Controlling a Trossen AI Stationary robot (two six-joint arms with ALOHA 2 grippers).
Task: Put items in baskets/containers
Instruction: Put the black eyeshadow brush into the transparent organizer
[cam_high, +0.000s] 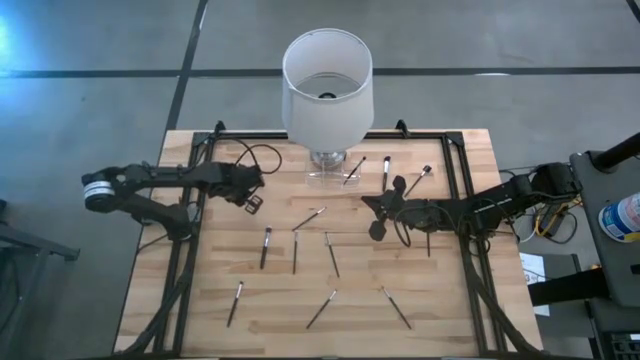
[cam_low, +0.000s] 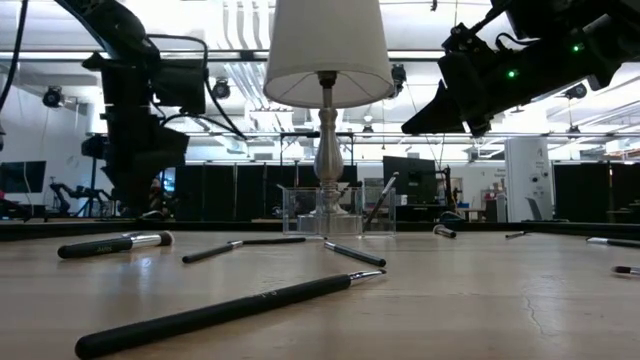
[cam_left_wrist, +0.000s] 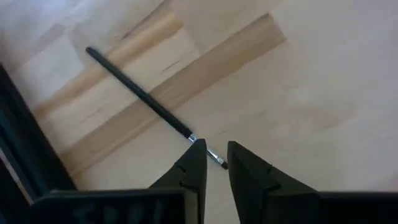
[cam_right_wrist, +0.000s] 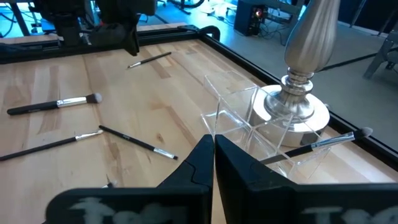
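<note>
Several thin dark brushes lie flat and scattered on the wooden table, among them one with a fluffy head (cam_right_wrist: 56, 104) and a thin one (cam_high: 330, 255). A small clear holder (cam_high: 328, 172) stands in front of the lamp's foot, and one brush (cam_right_wrist: 317, 144) leans in it. My left gripper (cam_left_wrist: 214, 152) hangs open above the table at the left. Under it lies a thin brush (cam_left_wrist: 143, 99), its silvery end showing between the fingertips, and I see no touch. My right gripper (cam_right_wrist: 212, 146) is shut and empty, hanging close to the holder (cam_right_wrist: 249, 124).
A table lamp with a large white shade (cam_high: 327, 85) and a silvery foot (cam_right_wrist: 298, 99) stands at the far middle, right behind the holder. Black frame rails (cam_high: 190, 250) run along the table's left, right and far sides. Bare wood lies between the brushes near the front edge.
</note>
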